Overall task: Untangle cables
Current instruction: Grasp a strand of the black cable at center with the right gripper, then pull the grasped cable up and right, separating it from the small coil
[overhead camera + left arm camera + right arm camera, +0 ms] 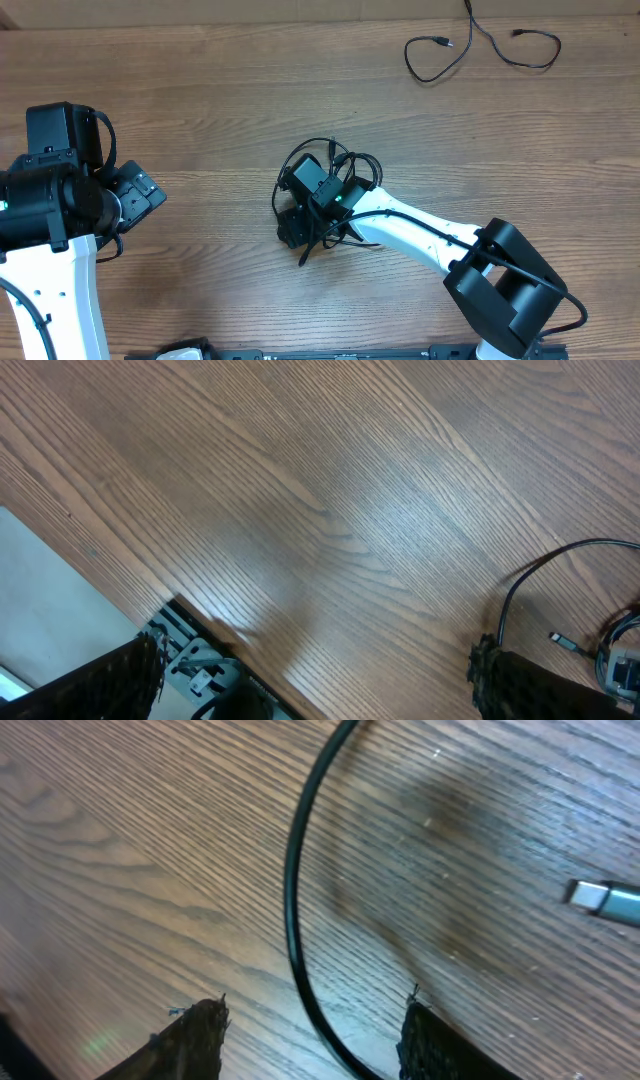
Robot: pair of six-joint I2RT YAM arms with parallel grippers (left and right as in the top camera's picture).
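A tangle of black cables [330, 195] lies at the table's middle. My right gripper [300, 205] is down in it, open, with one black cable strand [292, 910] running between its fingertips [315, 1025]. A grey connector plug [605, 898] lies on the wood at the right of the right wrist view. My left gripper [140, 195] is open and empty at the table's left, apart from the tangle; its view shows a cable loop [560, 560] and a plug end [565, 643] at the right edge. A separate black cable [480, 45] lies at the far right.
The wooden table [200, 90] spreads all round the tangle. A metal frame rail [200, 660] runs along the table's front edge below my left gripper. A white object [180, 352] sits at the front edge in the overhead view.
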